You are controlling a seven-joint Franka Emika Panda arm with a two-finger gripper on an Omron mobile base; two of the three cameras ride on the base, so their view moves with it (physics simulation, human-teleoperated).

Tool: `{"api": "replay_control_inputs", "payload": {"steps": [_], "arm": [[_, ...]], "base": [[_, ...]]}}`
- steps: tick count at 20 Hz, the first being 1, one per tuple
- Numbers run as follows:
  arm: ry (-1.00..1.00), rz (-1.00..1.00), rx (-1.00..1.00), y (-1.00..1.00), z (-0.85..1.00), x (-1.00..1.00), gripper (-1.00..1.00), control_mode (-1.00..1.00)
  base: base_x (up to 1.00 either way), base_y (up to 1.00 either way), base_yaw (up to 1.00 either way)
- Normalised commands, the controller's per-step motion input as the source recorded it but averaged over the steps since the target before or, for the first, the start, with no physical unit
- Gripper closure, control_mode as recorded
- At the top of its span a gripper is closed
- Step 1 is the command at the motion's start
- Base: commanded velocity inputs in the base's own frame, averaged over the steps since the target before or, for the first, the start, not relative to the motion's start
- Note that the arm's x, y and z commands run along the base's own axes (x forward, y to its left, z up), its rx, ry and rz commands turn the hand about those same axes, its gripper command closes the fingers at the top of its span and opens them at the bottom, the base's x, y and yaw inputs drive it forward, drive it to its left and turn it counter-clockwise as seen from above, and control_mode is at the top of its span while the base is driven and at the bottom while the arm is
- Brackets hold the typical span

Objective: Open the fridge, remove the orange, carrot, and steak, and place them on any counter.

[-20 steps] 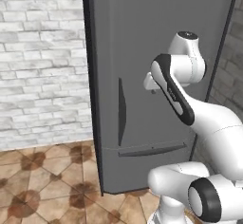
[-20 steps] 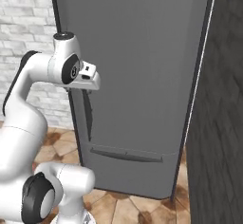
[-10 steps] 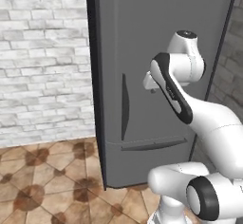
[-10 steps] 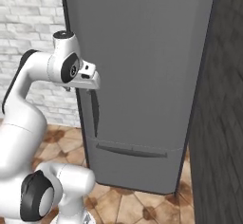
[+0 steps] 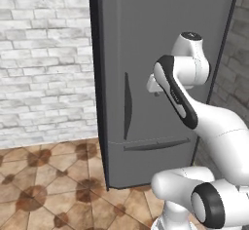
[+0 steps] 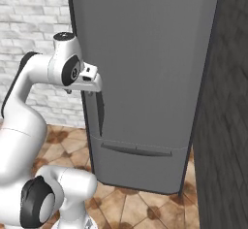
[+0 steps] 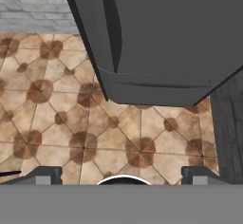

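Fridge [image 5: 160, 53] standing shut, tall and dark grey, flat door facing the robot; white brick wall [image 5: 44, 63] to its left, dark wall [image 6: 227, 126] to its right; brown patterned tile floor [image 5: 44, 190] below.

Long slim vertical handle [image 5: 127, 106] on the door near its left edge, curved slightly; also seen in the right base view [image 6: 100, 114] and in the hand view [image 7: 113, 26] at the top left. Horizontal handle of the lower drawer [image 5: 155, 144] under it, seen also from the right [image 6: 136, 150] and from the hand [image 7: 163, 82].

Gripper [image 6: 95, 88] held in front of the door, at about the height of the top of the vertical handle, pointing down toward the floor; from the left base view [image 5: 153, 86] mostly hidden behind the forearm, lying to the right of the handle; from the right base view lying just above and beside the upper end of the handle; cannot tell whether touching it or only in front of it.

In the hand view, looking down along the door front to the floor [image 7: 71, 123]; fingertips [image 7: 45, 173] at the two bottom corners, far apart, so the pincer spread wide; nothing between them, nothing held.

Orange, carrot and steak behind the closed door, not to be seen.
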Motion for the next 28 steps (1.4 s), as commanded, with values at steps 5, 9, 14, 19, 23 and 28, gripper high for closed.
{"api": "replay_control_inputs", "payload": {"steps": [5, 9, 14, 19, 23, 28], "arm": [[-0.01, 0.0, 0.01, 0.01, -0.21, 0.06, -1.0, -1.0], [-0.05, 0.02, 0.09, 0.13, -0.82, 0.21, -1.0, -1.0], [0.0, 0.0, 0.02, 0.15, -0.53, 0.32, -1.0, -1.0], [0.03, 0.0, 0.0, 0.04, -0.09, 0.15, -1.0, -1.0], [0.0, 0.0, 0.0, 0.07, -0.33, 0.47, -1.0, -1.0], [0.0, 0.04, 0.0, 0.25, -0.35, 0.66, -1.0, -1.0]], "base": [[0.05, 0.1, 0.0], [0.0, 0.0, 0.0], [0.0, 0.0, 0.0], [0.0, 0.0, 0.0], [0.0, 0.0, 0.0], [0.0, 0.0, 0.0]]}}
